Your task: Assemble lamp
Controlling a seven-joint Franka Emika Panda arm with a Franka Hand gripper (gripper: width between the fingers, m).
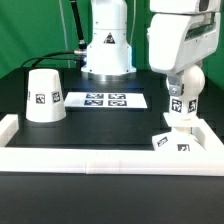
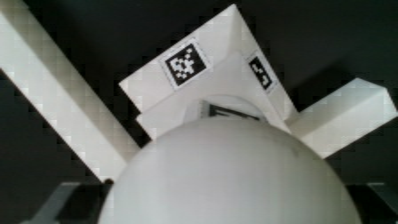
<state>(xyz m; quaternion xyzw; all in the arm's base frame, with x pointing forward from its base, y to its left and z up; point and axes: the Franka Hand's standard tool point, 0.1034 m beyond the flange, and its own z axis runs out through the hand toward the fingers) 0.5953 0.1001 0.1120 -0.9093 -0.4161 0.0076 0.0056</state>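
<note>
My gripper point(image 1: 181, 104) is shut on the lamp's round white bulb point(image 1: 179, 121) and holds it just above the small blocky base point(image 1: 172, 142), at the exterior view's right near the front wall. In the wrist view the bulb point(image 2: 222, 165) fills the space between my jaws point(image 2: 217, 208), and the tagged base point(image 2: 199, 72) lies right beyond it. I cannot tell whether the bulb touches the base. The truncated-cone shade point(image 1: 45, 95) stands on the table at the exterior view's left, away from my gripper.
The marker board point(image 1: 105, 99) lies flat in the middle of the black table. The white robot pedestal point(image 1: 107, 45) stands behind it. A low white wall point(image 1: 100, 153) runs along the front and sides; its corner rails point(image 2: 54, 75) show in the wrist view.
</note>
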